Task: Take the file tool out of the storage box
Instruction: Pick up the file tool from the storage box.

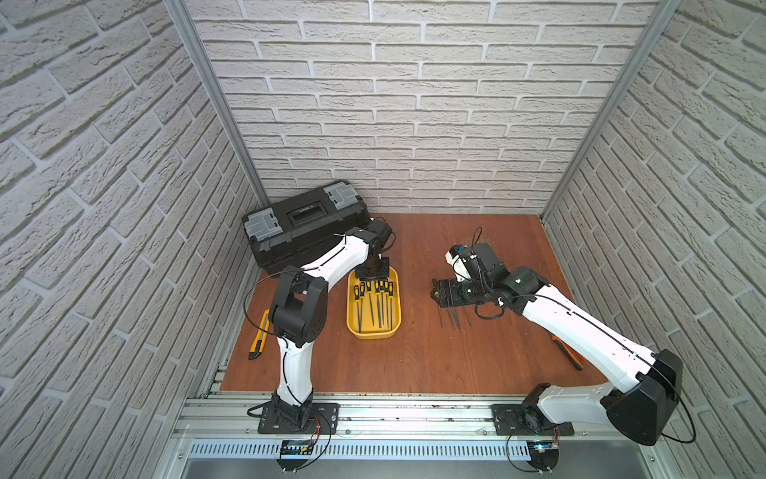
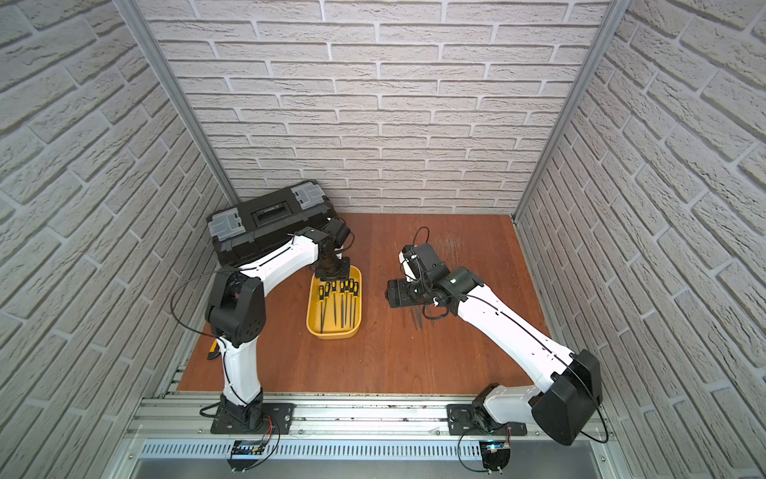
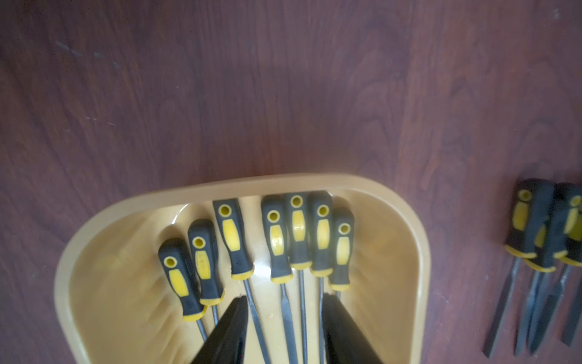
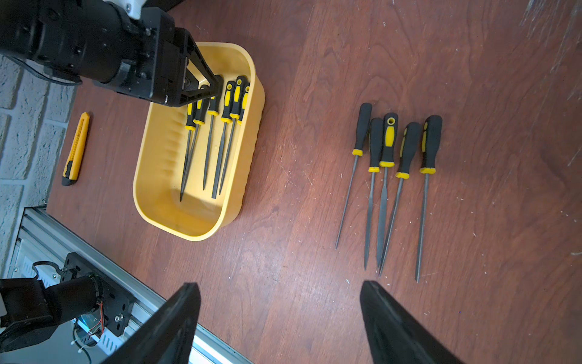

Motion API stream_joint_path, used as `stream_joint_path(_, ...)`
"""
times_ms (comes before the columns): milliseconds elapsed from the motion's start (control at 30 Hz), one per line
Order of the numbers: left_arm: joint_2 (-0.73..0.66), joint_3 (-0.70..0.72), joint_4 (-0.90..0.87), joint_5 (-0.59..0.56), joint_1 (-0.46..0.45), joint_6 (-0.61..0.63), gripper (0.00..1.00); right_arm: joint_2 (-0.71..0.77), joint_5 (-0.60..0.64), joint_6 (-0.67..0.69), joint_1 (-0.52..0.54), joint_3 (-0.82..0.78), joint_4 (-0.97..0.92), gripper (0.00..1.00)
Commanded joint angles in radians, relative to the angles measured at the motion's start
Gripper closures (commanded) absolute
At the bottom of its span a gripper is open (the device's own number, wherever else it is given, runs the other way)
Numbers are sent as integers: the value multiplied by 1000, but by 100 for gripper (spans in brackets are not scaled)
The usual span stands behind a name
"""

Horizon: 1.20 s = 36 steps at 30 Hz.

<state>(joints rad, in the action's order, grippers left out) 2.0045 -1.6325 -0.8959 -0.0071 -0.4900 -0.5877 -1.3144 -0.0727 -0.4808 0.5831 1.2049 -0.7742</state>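
"Hovering empty with jaws spread wide, why is the right gripper (image 4: 279, 284) over those five loose files (image 4: 389, 141)?"

"That row on the tabletop (image 4: 299, 78) looks like the drop-off spot. Seven files (image 3: 234, 236) lie in the yellow storage box (image 4: 195, 234). The left gripper (image 3: 285, 297) reaches in, jaws partly apart around the shanks, nothing clamped yet."

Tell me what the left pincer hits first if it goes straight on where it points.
Probably the files lying in the storage box: the left pincer points down at their shafts just below the handles. Depth is unclear.
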Motion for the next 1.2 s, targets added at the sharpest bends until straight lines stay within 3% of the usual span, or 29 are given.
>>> stream_joint_path(0, 31, -21, -12, -22, 2, -15, 58, 24, 3, 10, -8, -21, 21, 16)
stream_joint_path(400, 88, -37, -5, -24, 10, -6, 63, 28, -10, 8, -17, -33, 28, 15)
stream_joint_path(700, 116, -29, 4, -32, 11, -5, 65, 55, -58, 14, -20, -33, 43, 3)
stream_joint_path(1167, 150, -42, -6, -56, 12, 7, 73, 78, -50, 10, -25, -42, 41, 2)
